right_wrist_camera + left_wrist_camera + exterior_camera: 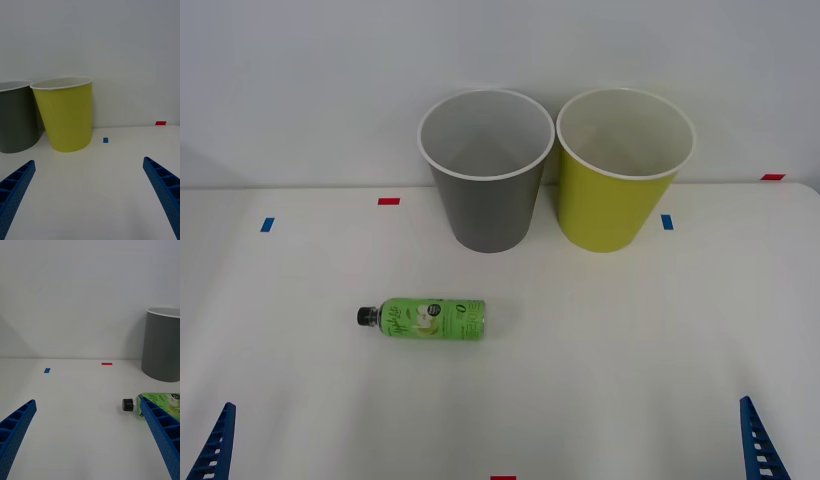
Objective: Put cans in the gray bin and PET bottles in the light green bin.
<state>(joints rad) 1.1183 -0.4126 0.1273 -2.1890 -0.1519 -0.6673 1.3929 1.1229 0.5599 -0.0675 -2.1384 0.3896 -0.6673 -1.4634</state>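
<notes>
The PET bottle (423, 320) lies on its side on the white surface (630, 350), black cap (366, 316) pointing toward the robot's left. It is judged light and thin-walled, with a smooth round body likely to roll or slip under a loose grip. Recommended hold: across the labelled mid-body, perpendicular to its long axis, with moderate force.

The left hand (88, 435) is wide open, holds nothing, and sits high at the near left edge; the bottle lies ahead of it, toward the centre, partly behind 1 finger (161, 438) in the left wrist view. The right hand (88, 195) is also wide open and empty, well apart from the bottle.

The light green bin (620, 190) stands upright at the far side, just beside the gray bin (485, 175).
</notes>
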